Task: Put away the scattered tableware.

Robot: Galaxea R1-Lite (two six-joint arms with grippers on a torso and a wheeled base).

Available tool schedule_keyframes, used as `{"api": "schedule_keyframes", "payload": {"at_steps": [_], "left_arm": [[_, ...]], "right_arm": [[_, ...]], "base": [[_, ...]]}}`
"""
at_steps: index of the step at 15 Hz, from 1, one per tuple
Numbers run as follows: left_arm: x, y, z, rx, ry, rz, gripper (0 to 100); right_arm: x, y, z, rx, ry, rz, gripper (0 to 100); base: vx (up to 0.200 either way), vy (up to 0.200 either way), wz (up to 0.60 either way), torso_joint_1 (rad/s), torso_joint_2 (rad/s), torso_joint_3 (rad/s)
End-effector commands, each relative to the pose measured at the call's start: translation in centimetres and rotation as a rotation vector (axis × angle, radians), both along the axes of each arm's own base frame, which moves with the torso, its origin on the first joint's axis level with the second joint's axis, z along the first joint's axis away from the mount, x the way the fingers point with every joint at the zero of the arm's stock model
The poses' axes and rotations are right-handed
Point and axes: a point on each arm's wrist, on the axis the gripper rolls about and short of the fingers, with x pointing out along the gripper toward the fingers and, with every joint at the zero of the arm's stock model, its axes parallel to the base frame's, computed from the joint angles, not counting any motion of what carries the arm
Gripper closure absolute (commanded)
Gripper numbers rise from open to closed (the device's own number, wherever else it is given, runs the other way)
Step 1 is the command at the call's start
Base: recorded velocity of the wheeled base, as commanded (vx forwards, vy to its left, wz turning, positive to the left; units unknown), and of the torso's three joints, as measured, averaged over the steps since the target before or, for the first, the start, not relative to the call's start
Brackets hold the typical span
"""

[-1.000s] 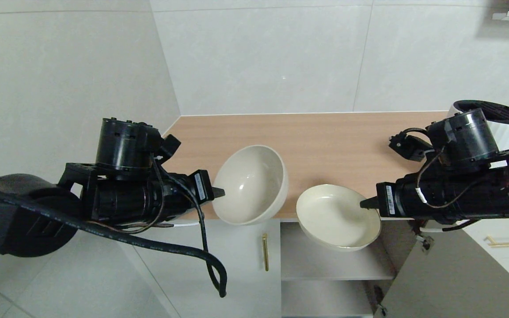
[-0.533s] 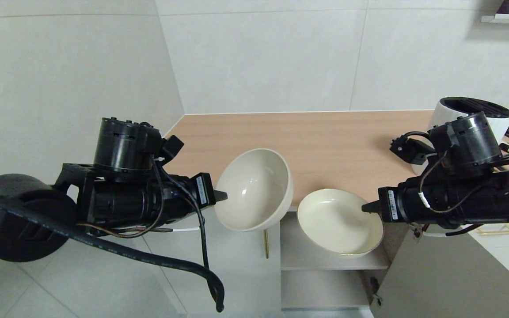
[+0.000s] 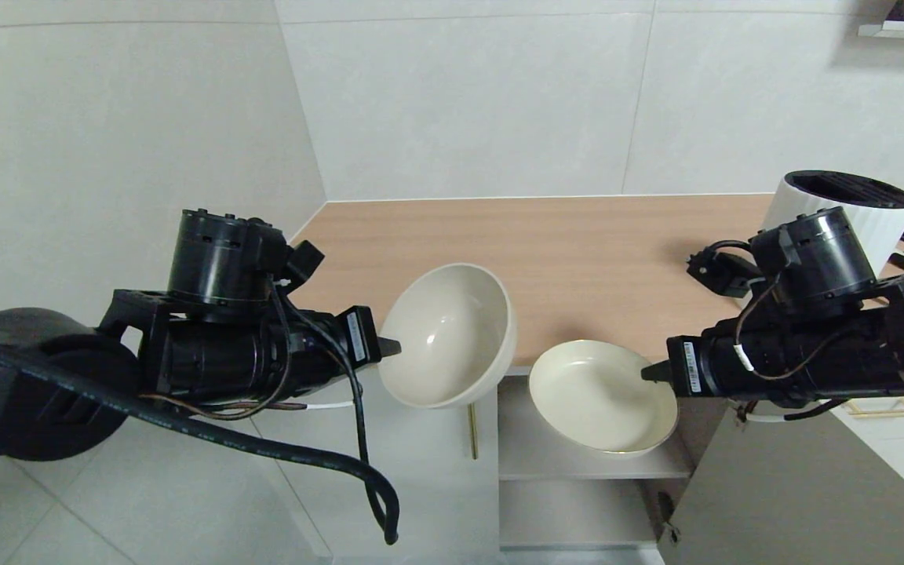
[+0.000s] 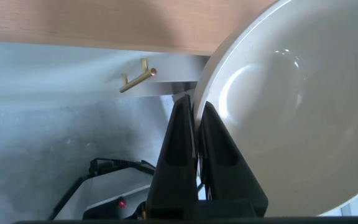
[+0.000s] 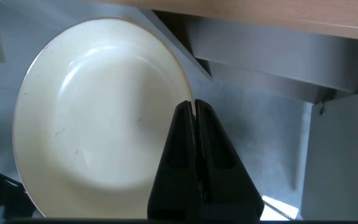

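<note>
Before the counter (image 3: 577, 251) edge, your left gripper (image 3: 393, 345) clamps the bowl (image 3: 452, 337) by its rim, your right gripper (image 3: 647, 370) the plate (image 3: 601, 396) over the open shelf (image 3: 523, 459); wrist views show both pinches close, head view adds a white canister (image 3: 852, 208).

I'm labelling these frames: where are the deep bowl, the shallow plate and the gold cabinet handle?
deep bowl (image 3: 448, 337), head view, inner wall
shallow plate (image 3: 601, 396), head view, inner centre
gold cabinet handle (image 3: 472, 435), head view, middle of bar
</note>
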Motion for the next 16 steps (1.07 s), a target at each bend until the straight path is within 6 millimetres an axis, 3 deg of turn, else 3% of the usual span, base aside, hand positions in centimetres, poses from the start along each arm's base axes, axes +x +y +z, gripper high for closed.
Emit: {"api": "schedule_keyframes", "payload": {"at_steps": [1, 5, 16], "left_arm": [[0.07, -0.03, -0.13, 0.002, 0.004, 0.0, 100], [0.02, 0.0, -0.16, 0.008, 0.001, -0.004, 100], [0.02, 0.0, -0.16, 0.008, 0.001, -0.003, 100]], "right_arm": [[0.2, 0.13, -0.41, -0.01, 0.011, 0.004, 100], [0.18, 0.12, -0.61, -0.017, 0.014, 0.005, 100], [0.26, 0.16, -0.83, -0.03, 0.014, 0.015, 100]], "base": [[0.0, 0.0, 0.0, 0.0, 0.0, 0.0], [0.0, 0.0, 0.0, -0.044, 0.1, 0.057], [0.0, 0.0, 0.0, -0.19, 0.46, 0.271]]}}
